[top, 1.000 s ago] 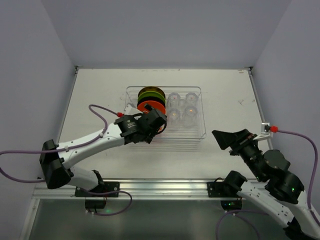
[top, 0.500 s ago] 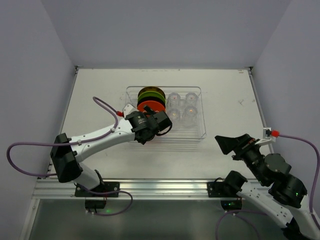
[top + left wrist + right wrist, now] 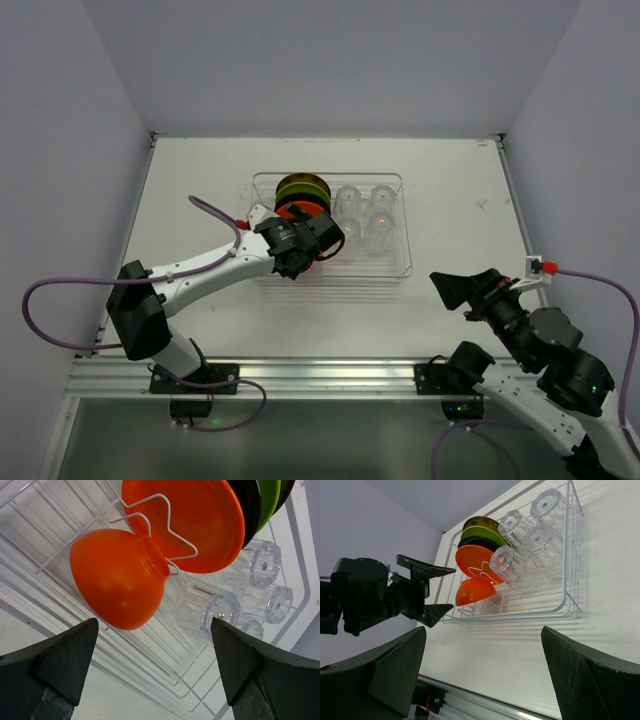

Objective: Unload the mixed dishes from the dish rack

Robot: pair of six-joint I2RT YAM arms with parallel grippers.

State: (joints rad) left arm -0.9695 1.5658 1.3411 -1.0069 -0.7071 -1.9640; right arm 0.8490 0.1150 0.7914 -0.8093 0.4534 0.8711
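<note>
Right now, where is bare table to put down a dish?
Bare table lies right of the dish rack and left of it. In front of the rack the right part is free; the left arm crosses the left part. The rack's far half is crowded with plates and glasses.

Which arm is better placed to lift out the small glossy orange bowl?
Left, I'd say: the left gripper hangs open before the small glossy orange bowl in the clear dish rack; the right gripper sits outside it.

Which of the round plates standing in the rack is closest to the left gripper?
The glossy round orange plate, front of the row; the black plate, green plate and yellow plate stand behind it.
</note>
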